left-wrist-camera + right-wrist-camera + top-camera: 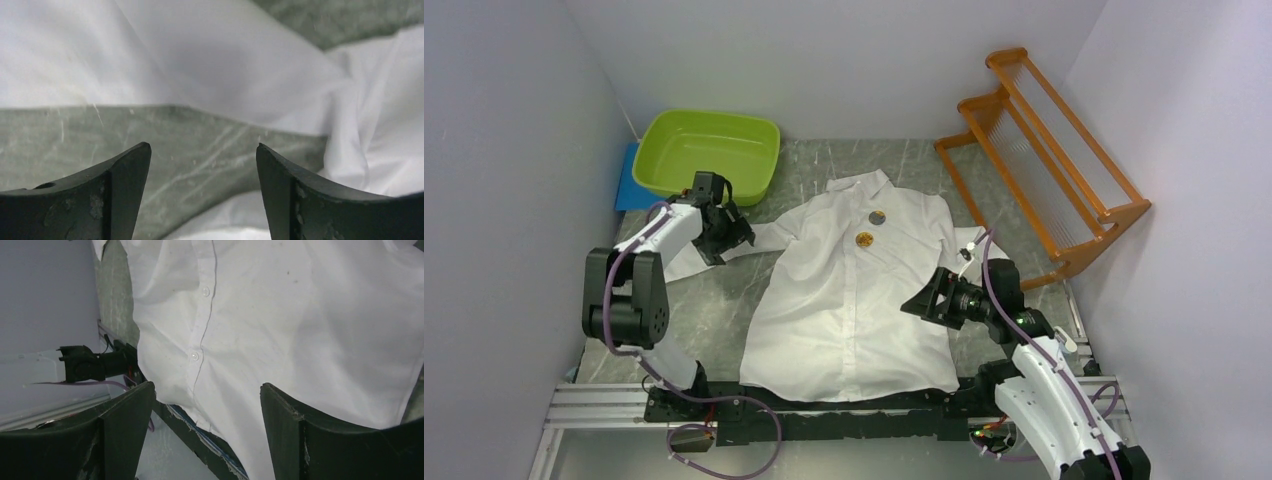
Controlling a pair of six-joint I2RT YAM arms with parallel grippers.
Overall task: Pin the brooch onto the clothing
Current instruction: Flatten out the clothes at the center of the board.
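Shirt (854,300): thin white cloth, matt, creased. Bench (714,300): grey-green marbled top, smooth, low sheen. Basin (707,150) at far left corner: glossy green plastic. Rack (1064,122) at far right: orange wood, slight sheen. Near-edge rail (604,405): bare ribbed metal. Left gripper (203,146) jaws: matt black, scuffed.

Top cam overlooks table (824,165); both wrist cams close-up on shirt (854,310).

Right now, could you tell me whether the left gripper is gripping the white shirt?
No, the left gripper stands wide open over the white shirt and the table, closed on nothing.
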